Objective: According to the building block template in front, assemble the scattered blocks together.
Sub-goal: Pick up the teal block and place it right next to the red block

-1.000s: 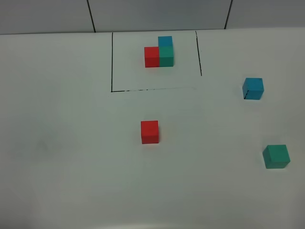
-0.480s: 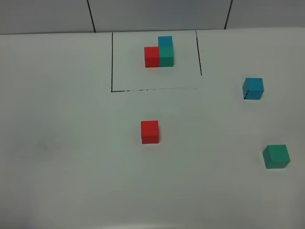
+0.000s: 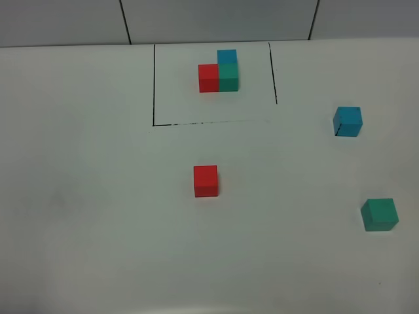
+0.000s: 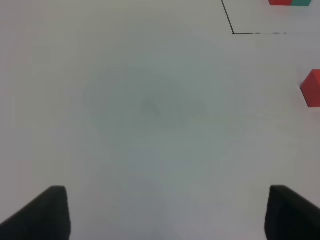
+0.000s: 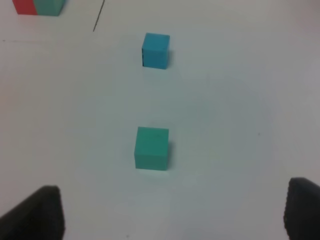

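The template (image 3: 219, 70) sits framed far on the table (image 3: 78, 196) as reference. Red cube (image 3: 205, 180), blue cube (image 3: 347, 122) and green cube (image 3: 380, 214) lie well apart. Left claw (image 4: 170, 212) and right claw (image 5: 170, 210) gape empty, the right probably lined up on green.

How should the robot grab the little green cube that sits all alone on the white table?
Pinch two opposite flat sides of the small teal-green cube, coming straight down from above. It sits flat on the white table with nothing touching it, so every side is free. The open right gripper looks nearest, so probably use that.
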